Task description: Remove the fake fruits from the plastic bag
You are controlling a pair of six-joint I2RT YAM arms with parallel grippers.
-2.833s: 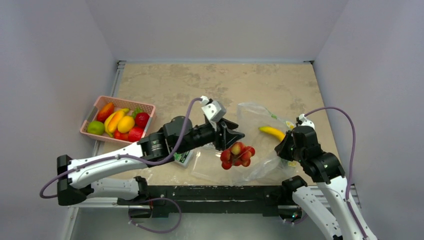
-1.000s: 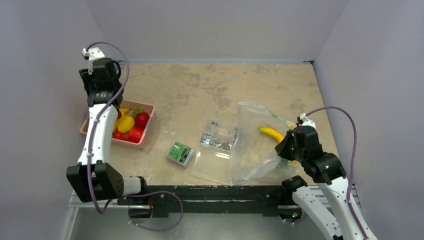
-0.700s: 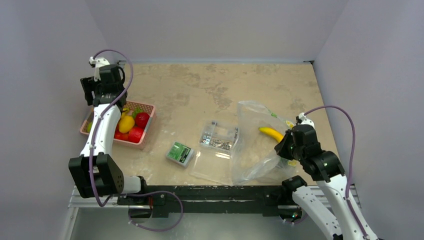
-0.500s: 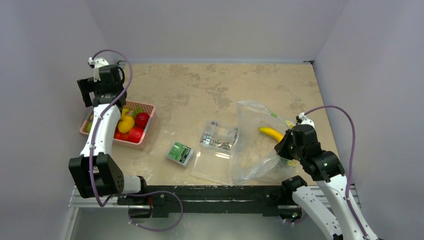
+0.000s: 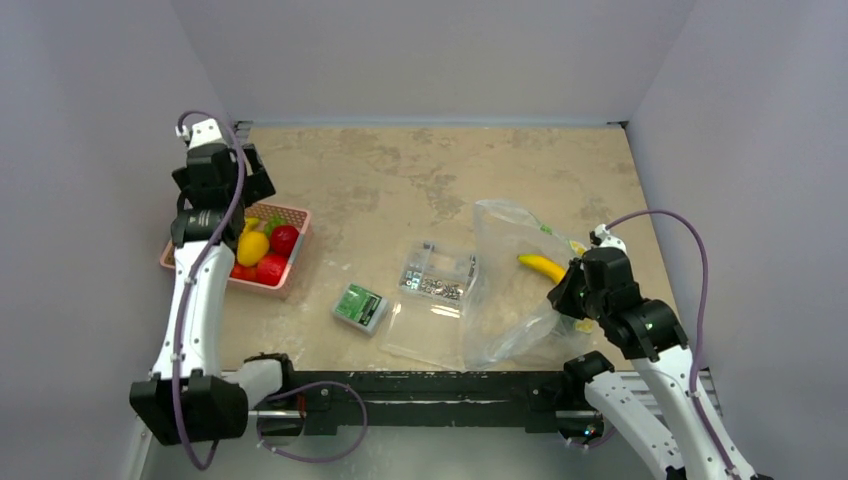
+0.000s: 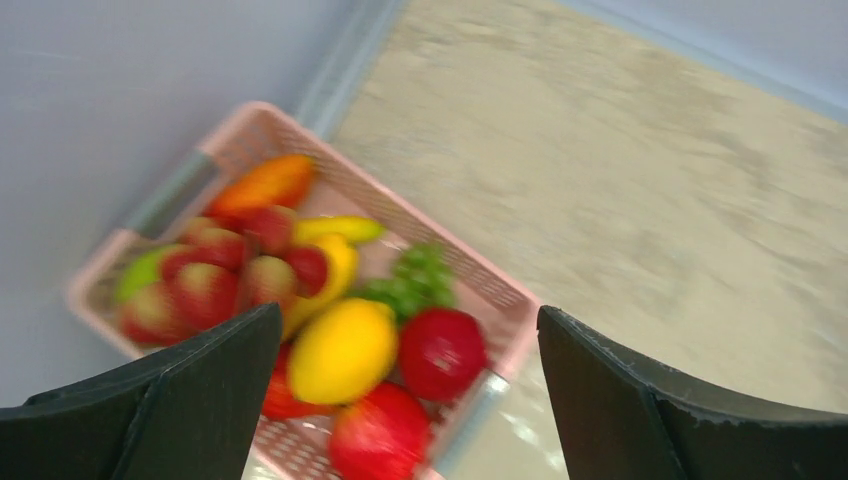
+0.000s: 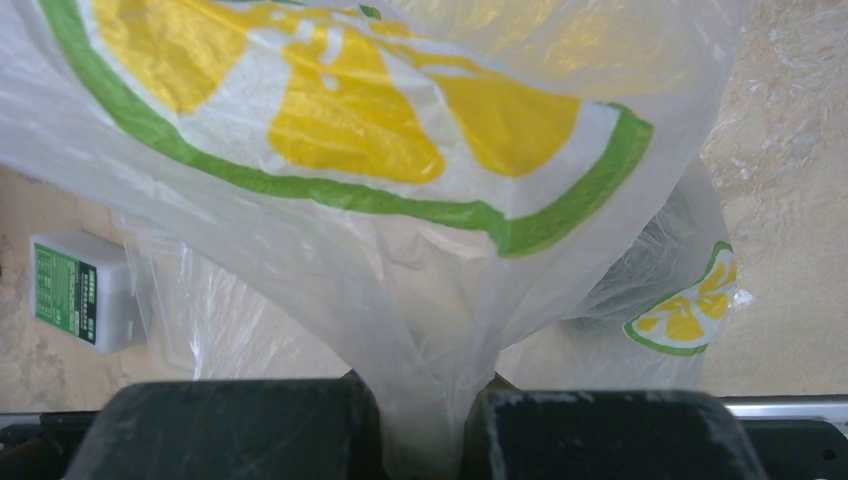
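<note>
Now we see the left arm point(image 5: 195, 300) stretched high over the pink basket point(image 5: 296, 252), left fingers point(image 6: 190, 400) wide; right arm point(image 5: 640, 330) bent, right fingers point(image 7: 230, 425) pinching the plastic bag point(image 7: 400, 130).

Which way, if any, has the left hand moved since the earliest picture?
Yes: the left hand went left, from the plastic bag to the pink basket.
</note>
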